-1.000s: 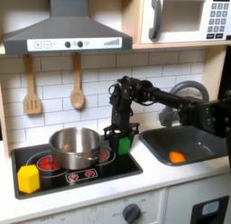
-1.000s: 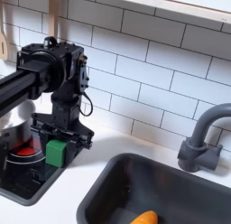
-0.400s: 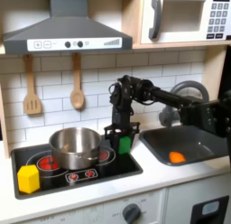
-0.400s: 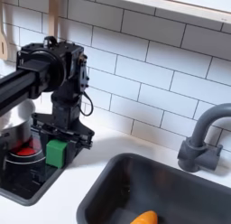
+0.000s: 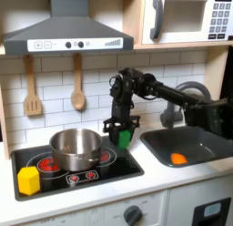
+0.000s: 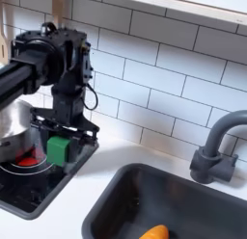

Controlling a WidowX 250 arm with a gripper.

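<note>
My gripper points straight down over the right rear corner of the black stove top. It is shut on a small green block, which hangs just above the stove surface. In the second exterior view the green block sits between the black fingers of the gripper, next to the red burner. A silver pot stands just to the first exterior view's left of the gripper.
A yellow block stands on the stove's front left corner. The dark sink to the right holds an orange object, with a grey faucet behind it. Two wooden utensils hang on the tiled wall.
The gripper has risen, carrying the green block up off the stove top. The pot and yellow block have not moved.
</note>
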